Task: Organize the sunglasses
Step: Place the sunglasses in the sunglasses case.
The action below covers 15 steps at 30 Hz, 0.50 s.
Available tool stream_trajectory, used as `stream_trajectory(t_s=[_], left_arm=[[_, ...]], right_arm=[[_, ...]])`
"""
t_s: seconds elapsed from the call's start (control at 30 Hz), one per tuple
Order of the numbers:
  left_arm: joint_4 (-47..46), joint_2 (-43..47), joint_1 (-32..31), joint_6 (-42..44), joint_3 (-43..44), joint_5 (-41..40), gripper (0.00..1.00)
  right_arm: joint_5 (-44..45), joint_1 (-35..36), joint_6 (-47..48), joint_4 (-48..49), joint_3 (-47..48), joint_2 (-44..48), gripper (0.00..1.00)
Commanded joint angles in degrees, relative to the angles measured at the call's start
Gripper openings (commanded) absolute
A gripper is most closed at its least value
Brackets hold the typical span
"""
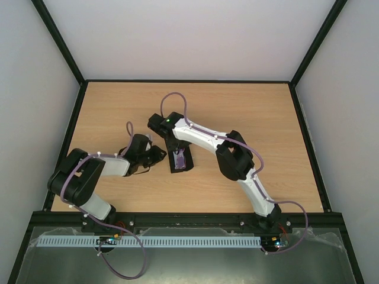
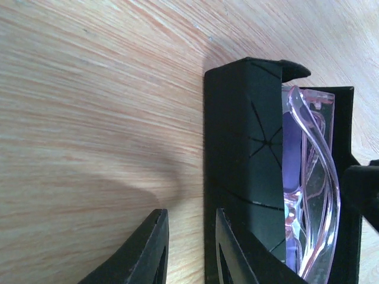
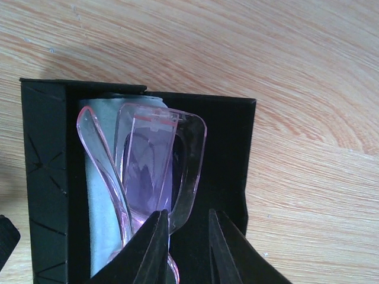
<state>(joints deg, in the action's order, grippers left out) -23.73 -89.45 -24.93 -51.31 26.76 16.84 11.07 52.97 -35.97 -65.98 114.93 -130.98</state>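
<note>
One pair of translucent pink plastic sunglasses (image 3: 148, 171) sits in the black oblong case (image 3: 41, 177), straddled by my right claw (image 3: 185, 218), grip unclear; left claw (image 2: 189, 214) gapes beside the case. Next I'd withdraw, then shut it.

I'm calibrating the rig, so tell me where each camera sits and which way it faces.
Top external: above and behind the bases, looking down at the table; both arms show whole, with the left gripper and right gripper at the black case.
Left wrist: low beside the case, looking along its own fingers at the case's side wall.
Right wrist: above the case, looking down past its fingers onto the sunglasses and the light blue cloth.
Shared: all three show the case and sunglasses.
</note>
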Motion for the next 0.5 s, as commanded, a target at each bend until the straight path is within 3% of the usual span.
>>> stream_trajectory(t_s=[0.0,0.47], left_arm=[[1.48,-2.66,0.06,0.97,1.11,-1.28,0.25],[0.10,-4.77,-0.71,0.42,1.97,-1.06,0.24]], right_arm=[[-0.11,-0.08,1.42,0.29,0.14,-2.29,0.20],[-3.35,0.08,1.59,1.80,0.38,-3.49,0.20]])
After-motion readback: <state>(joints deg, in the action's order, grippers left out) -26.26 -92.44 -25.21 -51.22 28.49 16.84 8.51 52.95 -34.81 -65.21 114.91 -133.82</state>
